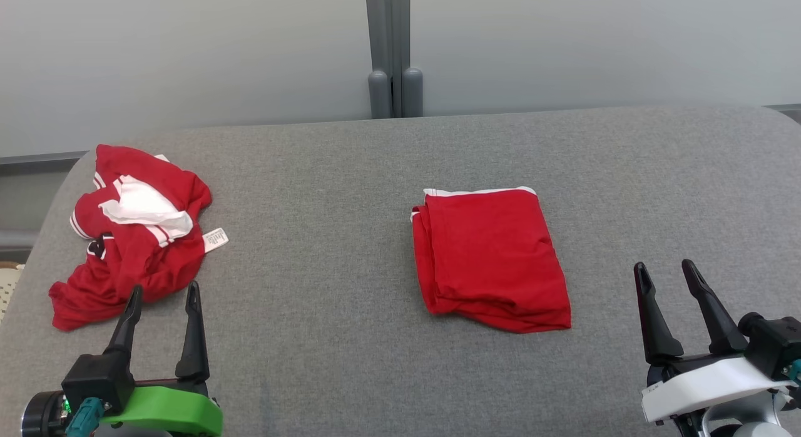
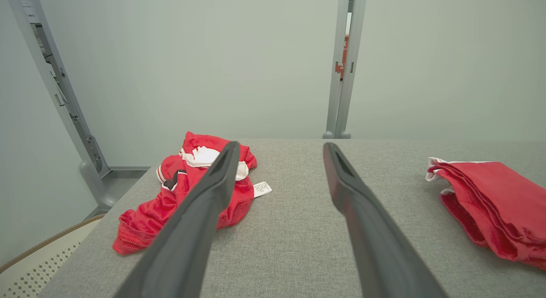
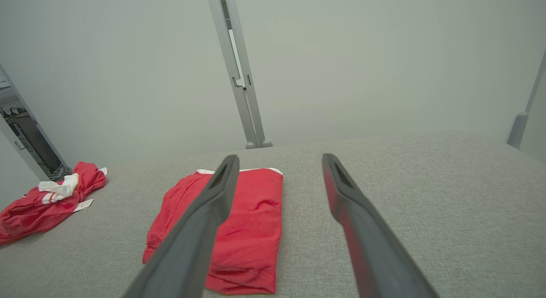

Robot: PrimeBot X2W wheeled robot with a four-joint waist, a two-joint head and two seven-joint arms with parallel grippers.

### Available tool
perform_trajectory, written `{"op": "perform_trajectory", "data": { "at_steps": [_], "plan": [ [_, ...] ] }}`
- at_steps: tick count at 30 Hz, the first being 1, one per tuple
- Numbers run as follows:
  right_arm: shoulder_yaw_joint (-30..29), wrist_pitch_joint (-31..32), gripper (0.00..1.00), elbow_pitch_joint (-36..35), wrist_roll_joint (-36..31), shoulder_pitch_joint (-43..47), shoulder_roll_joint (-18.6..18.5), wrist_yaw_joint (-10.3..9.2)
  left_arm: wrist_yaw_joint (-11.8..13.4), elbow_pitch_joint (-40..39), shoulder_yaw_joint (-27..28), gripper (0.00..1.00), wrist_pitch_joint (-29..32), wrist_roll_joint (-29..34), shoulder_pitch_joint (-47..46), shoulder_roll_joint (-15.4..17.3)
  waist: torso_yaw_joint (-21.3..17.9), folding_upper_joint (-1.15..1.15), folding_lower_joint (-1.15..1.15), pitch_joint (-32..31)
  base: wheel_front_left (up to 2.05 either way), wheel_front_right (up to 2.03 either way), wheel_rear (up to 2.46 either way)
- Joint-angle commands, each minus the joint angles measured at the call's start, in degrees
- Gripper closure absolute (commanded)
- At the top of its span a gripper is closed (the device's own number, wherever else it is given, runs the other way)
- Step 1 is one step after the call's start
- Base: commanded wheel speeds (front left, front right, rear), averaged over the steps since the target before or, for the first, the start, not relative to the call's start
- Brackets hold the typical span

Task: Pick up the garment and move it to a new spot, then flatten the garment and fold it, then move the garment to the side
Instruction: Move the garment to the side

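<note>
A folded red garment (image 1: 491,255) with a white edge lies flat near the middle of the grey padded table (image 1: 325,174). It also appears as the folded garment (image 2: 495,200) at the right of the left wrist view and as the folded garment (image 3: 256,221) just ahead of my right fingers. A crumpled red and white garment (image 1: 144,255) with a white label lies at the far left, seen again as a crumpled garment (image 2: 170,195) (image 3: 38,208). My left gripper (image 1: 164,288) (image 2: 280,145) is open and empty beside the crumpled one. My right gripper (image 1: 664,265) (image 3: 279,157) is open and empty, right of the folded one.
Frosted wall panels joined by a grey post (image 1: 391,49) stand behind the table's far edge. A pale perforated object (image 1: 6,287) (image 2: 34,264) sits beyond the table's rounded left edge. Bare grey surface stretches between the two garments and to the right.
</note>
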Motion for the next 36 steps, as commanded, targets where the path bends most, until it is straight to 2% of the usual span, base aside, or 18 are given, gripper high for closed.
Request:
{"op": "perform_trajectory", "data": {
  "at_steps": [1,9,17,28,36],
  "plan": [
    [-0.1,0.0,0.00,0.0,-0.5,0.6,0.0,-0.06,0.2,0.0,-0.1,0.00,-0.3,-0.2,0.6,0.4,0.0,0.00,0.00,0.0,0.00,0.00,0.00],
    [-0.3,0.3,0.00,1.0,-0.4,-1.2,-0.4,-0.06,0.5,-0.1,-0.3,0.00,-0.5,-0.5,0.7,0.4,0.3,0.00,0.00,0.1,0.00,0.00,0.00],
    [2.1,2.4,0.00,4.6,-1.1,-9.8,-3.2,-0.06,0.4,0.2,-1.0,0.00,-0.8,-0.9,-1.1,0.2,1.5,0.00,0.00,1.7,0.00,0.00,0.00],
    [6.2,6.4,0.00,16.9,-2.5,-24.5,-7.8,-0.06,0.1,1.3,-3.1,0.00,-2.0,-0.9,-5.7,-1.3,5.6,0.00,0.00,9.4,0.00,0.00,0.00],
    [7.7,5.1,0.00,28.9,-2.1,-29.4,-8.4,-0.06,0.1,3.1,-4.5,0.00,-3.6,-0.6,-9.9,-2.5,8.2,0.00,0.00,14.5,0.00,0.00,0.00]
  ]
}}
